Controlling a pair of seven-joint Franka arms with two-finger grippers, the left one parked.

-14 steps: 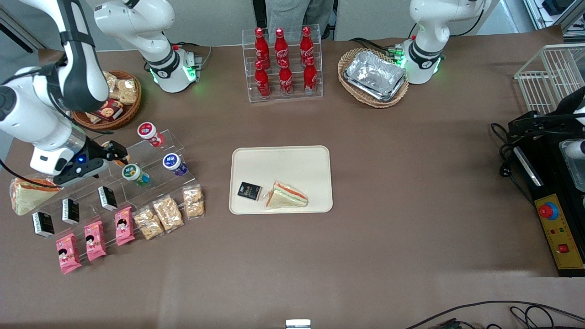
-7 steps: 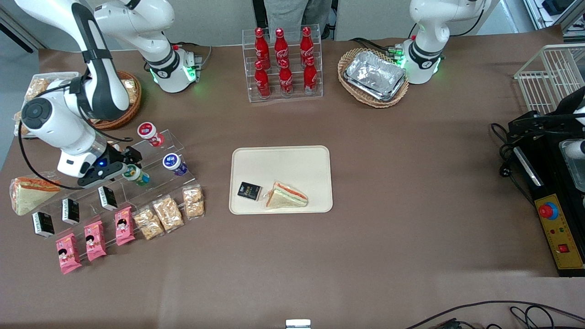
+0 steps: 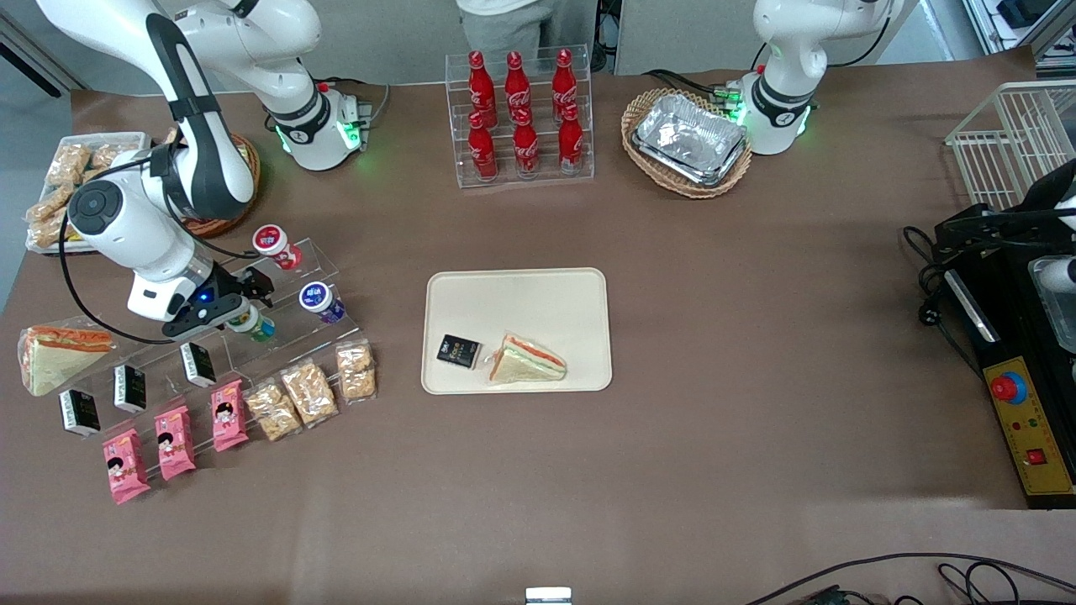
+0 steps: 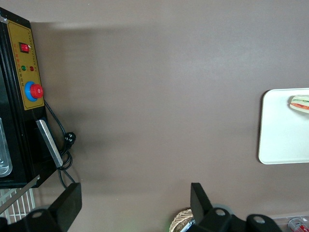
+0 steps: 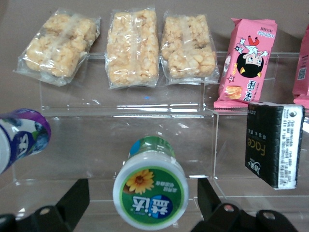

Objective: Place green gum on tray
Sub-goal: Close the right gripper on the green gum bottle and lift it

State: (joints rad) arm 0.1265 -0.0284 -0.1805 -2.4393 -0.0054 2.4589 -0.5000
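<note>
The gripper point(image 5: 144, 205) straddles the green gum point(image 5: 150, 193) on the clear stepped rack point(image 5: 125, 130), fingers apart, ready to clamp. The tray point(image 3: 517, 290) lies well apart toward mid-worktop.

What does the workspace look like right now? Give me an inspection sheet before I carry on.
Surface: brown table, flat, no spills seen.
Job's things: green gum lies on the clear stepped rack, not yet lifted; tray sits mid-table, already carrying a sandwich and a black packet.
Clutter: purple gum and red-lidded bottle on the same rack; pink snack packs, puffed-rice bars, cola bottles, foil trays in a basket.
Grippers: pincer open, one finger on each side of the green gum.
Cables: black cords by the control box; another at the table's near edge.
Surroundings: a person stands near the cola rack.
</note>
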